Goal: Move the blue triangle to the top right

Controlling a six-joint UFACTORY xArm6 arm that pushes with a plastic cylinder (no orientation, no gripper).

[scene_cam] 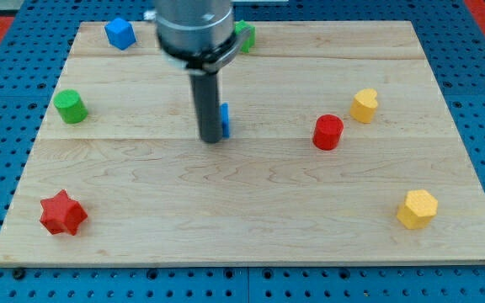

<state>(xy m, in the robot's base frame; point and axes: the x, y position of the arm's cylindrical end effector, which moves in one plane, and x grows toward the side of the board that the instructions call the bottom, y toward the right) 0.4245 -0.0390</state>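
The blue triangle (pixel 225 120) lies near the middle of the wooden board (pixel 251 227), mostly hidden behind my rod; only a thin blue sliver shows on the rod's right side. My tip (pixel 212 139) rests on the board, touching or just off the triangle's left side. The board's top right corner is far from both.
A blue cube (pixel 119 33) sits at the top left and a green block (pixel 245 36) at the top, partly behind the arm. A green cylinder (pixel 71 107) is at the left, a red star (pixel 62 212) at the bottom left. A red cylinder (pixel 328 132), a yellow block (pixel 364 105) and a yellow hexagon (pixel 417 209) lie at the right.
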